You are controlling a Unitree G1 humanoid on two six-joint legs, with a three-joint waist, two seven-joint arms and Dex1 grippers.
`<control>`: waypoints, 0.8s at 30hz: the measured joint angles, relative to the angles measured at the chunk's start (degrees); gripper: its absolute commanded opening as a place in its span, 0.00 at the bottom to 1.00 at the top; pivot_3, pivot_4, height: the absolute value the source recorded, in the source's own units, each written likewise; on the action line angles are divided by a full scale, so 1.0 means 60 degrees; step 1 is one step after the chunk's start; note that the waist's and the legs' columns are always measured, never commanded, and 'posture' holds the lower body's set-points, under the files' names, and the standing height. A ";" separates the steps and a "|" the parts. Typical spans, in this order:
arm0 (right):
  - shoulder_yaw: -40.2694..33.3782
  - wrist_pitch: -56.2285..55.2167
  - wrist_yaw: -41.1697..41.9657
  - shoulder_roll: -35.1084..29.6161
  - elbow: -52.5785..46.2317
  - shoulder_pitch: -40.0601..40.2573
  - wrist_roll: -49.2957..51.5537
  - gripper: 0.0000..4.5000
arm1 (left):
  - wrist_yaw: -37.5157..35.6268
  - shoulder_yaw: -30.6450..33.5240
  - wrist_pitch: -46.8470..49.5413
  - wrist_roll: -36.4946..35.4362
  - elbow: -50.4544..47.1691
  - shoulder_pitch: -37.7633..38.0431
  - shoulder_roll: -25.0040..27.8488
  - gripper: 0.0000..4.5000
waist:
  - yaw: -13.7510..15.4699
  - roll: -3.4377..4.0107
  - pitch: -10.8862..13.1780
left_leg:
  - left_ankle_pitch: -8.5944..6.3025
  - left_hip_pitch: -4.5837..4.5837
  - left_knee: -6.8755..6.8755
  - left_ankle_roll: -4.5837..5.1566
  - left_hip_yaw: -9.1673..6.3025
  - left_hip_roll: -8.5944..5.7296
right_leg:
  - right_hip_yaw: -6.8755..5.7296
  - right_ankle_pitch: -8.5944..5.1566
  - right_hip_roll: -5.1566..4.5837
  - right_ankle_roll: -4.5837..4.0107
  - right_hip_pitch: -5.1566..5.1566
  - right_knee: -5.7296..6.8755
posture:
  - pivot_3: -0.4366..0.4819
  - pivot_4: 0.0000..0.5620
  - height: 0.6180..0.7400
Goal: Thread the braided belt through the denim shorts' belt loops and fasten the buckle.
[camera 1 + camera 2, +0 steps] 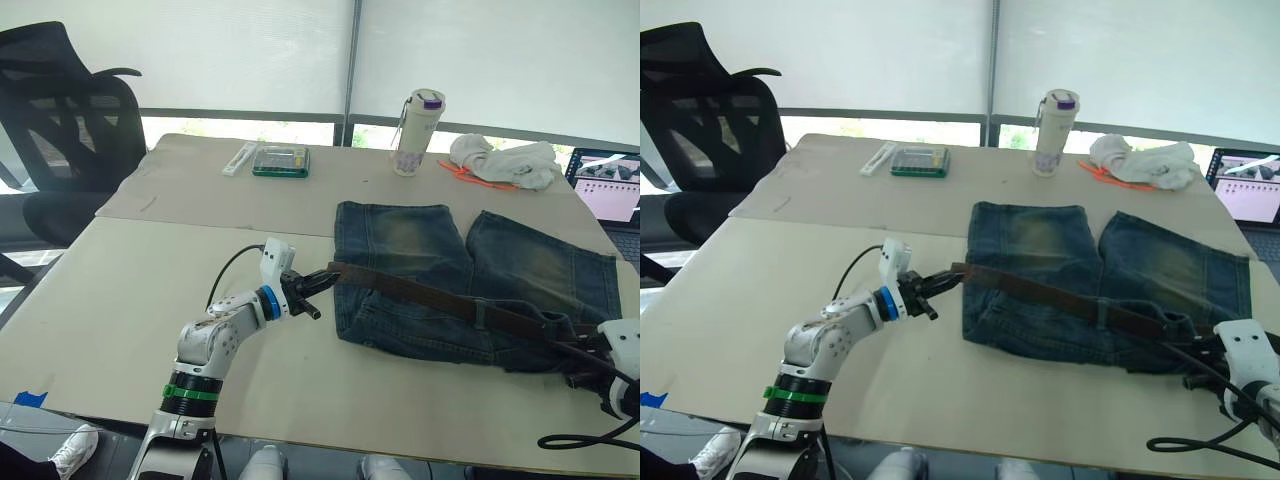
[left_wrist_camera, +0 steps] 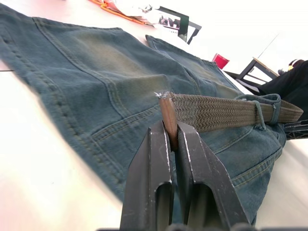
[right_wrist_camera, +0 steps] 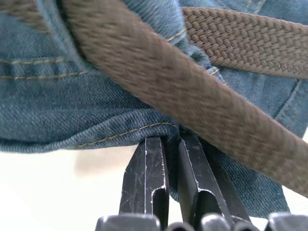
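You are mid-threading: the braided belt point(image 1: 440, 300) lies along the waistband of the denim shorts point(image 1: 470, 280), which sit spread on the worktop point(image 1: 120, 300) at about 3 o'clock from the left arm. The belt already passes under at least one of the belt loops point(image 2: 266, 109), seen in the left wrist view.

To do this step well, draw the belt's free end in line with the waistband, towards 9 o'clock, low and steady, so that the weave slides through the loops and does not bunch the denim. Let the right side anchor the shorts against that pull.

The left pincer point(image 2: 169, 137) is clamped on the frayed tip of the belt, its fingers pressed together around it with no slack.

The right pincer point(image 3: 174, 144) sits at the waistband's other end, near 4 o'clock, its fingers close together and pinching a fold of denim just under the belt. I cannot make out the buckle.
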 measured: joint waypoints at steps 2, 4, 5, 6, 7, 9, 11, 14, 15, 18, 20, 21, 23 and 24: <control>-0.0013 0.0078 -0.0287 0.0228 0.0020 -0.0290 -0.0003 0.01 | 0.0003 0.0002 0.0000 0.0009 0.0000 0.0001 -0.0006 0.00 | -0.0049 0.0000 0.0000 | 0.0000 0.0001 0.0000 0.0000 0.0000 0.0000 | 0.0000 0.0001 0.0000 0.0000 0.0000 0.0002 | 0.48 0.27 0.98; -0.0056 0.0066 -0.0528 0.0480 0.0102 -0.0668 -0.0001 0.01 | 0.0011 0.0011 0.0000 0.0012 0.0000 0.0000 -0.0012 0.00 | -0.0114 0.0000 0.0000 | 0.0001 0.0003 0.0001 0.0000 0.0000 0.0000 | 0.0003 0.0001 0.0001 -0.0001 -0.0001 0.0008 | 0.48 0.27 0.98; -0.0070 0.0004 -0.0599 0.0533 0.0154 -0.0896 0.0004 0.16 | 0.0020 0.0014 0.0000 0.0011 -0.0001 0.0001 -0.0030 0.00 | -0.0161 0.0006 -0.0001 | 0.0001 0.0002 0.0001 -0.0001 0.0002 0.0000 | 0.0005 0.0001 0.0000 -0.0001 -0.0004 0.0012 | 0.48 0.27 0.98; -0.0094 -0.0075 -0.0566 0.0524 0.0155 -0.0948 0.0026 0.21 | 0.0021 0.0013 0.0000 0.0011 -0.0001 0.0001 -0.0048 0.00 | -0.0173 0.0009 -0.0003 | 0.0001 0.0004 0.0001 -0.0001 0.0002 0.0000 | 0.0006 0.0001 0.0001 -0.0001 -0.0004 0.0013 | 0.48 0.27 0.98; -0.0171 -0.0114 -0.0382 0.0468 0.0152 -0.0997 0.0119 0.28 | 0.0024 0.0013 0.0001 0.0010 -0.0001 0.0001 -0.0053 0.00 | -0.0193 0.0010 -0.0003 | 0.0001 0.0005 0.0001 -0.0001 0.0002 0.0002 | 0.0006 0.0001 0.0004 -0.0001 -0.0004 0.0015 | 0.48 0.27 0.98; -0.0356 -0.0120 0.0255 -0.0029 0.0132 -0.0858 0.0464 0.41 | 0.0037 0.0029 0.0020 -0.0001 -0.0004 0.0002 -0.0051 0.00 | -0.0214 0.0019 -0.0005 | 0.0001 0.0007 0.0001 -0.0001 0.0003 0.0001 | 0.0009 0.0000 0.0005 -0.0001 -0.0005 0.0018 | 0.48 0.27 0.98; -0.0874 -0.0076 0.1367 -0.0657 -0.0075 -0.0525 0.1178 0.59 | 0.0055 0.0053 0.0056 -0.0020 -0.0050 0.0013 -0.0040 0.00 | -0.0233 0.0020 -0.0005 | 0.0001 0.0008 0.0001 0.0000 0.0002 0.0004 | 0.0008 0.0001 0.0009 -0.0001 -0.0003 0.0020 | 0.48 0.27 0.98; -0.1485 0.0038 0.2700 -0.1142 -0.0524 -0.0006 0.2091 0.81 | 0.0073 0.0058 0.0238 -0.0164 -0.0254 0.0034 -0.0043 0.00 | -0.0235 0.0019 -0.0005 | 0.0001 0.0010 0.0001 0.0000 0.0001 0.0006 | 0.0007 0.0000 0.0012 0.0000 0.0003 0.0019 | 0.48 0.27 0.98; -0.1684 0.0070 0.3120 -0.1244 -0.0617 0.0132 0.2415 0.91 | 0.0067 0.0070 0.0409 -0.0277 -0.0410 0.0038 -0.0041 0.00 | -0.0225 0.0019 -0.0005 | 0.0001 0.0010 0.0001 0.0000 0.0002 0.0007 | 0.0007 0.0000 0.0012 0.0001 0.0003 0.0017 | 0.48 0.27 0.98; -0.2237 0.0246 0.3758 -0.1273 -0.0954 -0.0058 0.3430 0.99 | -0.0010 0.0154 0.0848 -0.0751 -0.0800 0.0037 -0.0038 0.00 | -0.0254 0.0018 -0.0004 | 0.0001 0.0014 0.0001 0.0000 0.0003 0.0008 | 0.0007 0.0000 0.0013 0.0001 0.0006 0.0017 | 0.48 0.27 0.98; -0.2409 0.0669 0.3752 -0.0931 -0.1422 -0.0793 0.4560 0.99 | -0.0072 0.0182 0.1126 -0.1096 -0.1008 0.0029 -0.0046 0.00 | -0.0301 0.0018 -0.0004 | 0.0001 0.0024 0.0001 0.0000 -0.0001 0.0013 | 0.0007 0.0000 0.0019 0.0000 0.0009 0.0024 | 0.48 0.27 0.98; -0.2415 0.0874 0.3680 -0.0727 -0.1641 -0.1070 0.5061 0.99 | -0.0087 0.0188 0.1197 -0.1195 -0.1064 0.0026 -0.0057 0.00 | -0.0303 0.0017 -0.0004 | 0.0001 0.0023 0.0001 0.0000 -0.0002 0.0016 | 0.0005 0.0000 0.0023 0.0000 0.0008 0.0025 | 0.48 0.27 0.98; -0.2359 0.1375 0.3220 -0.0134 -0.1965 -0.1662 0.6084 0.99 | -0.0087 0.0239 0.1360 -0.1386 -0.1114 0.0017 -0.0045 0.00 | -0.0304 0.0017 -0.0004 | 0.0001 0.0021 0.0001 0.0000 -0.0003 0.0015 | 0.0005 0.0000 0.0023 -0.0001 0.0009 0.0023 | 0.48 0.27 0.98; -0.2231 0.1576 0.2811 0.0337 -0.2127 -0.1999 0.6593 0.99 | -0.0083 0.0323 0.1497 -0.1526 -0.1123 0.0017 -0.0035 0.00 | -0.0317 0.0014 -0.0004 | 0.0001 0.0022 0.0001 0.0000 -0.0004 0.0017 | 0.0005 0.0000 0.0023 -0.0001 0.0009 0.0022 | 0.48 0.27 0.98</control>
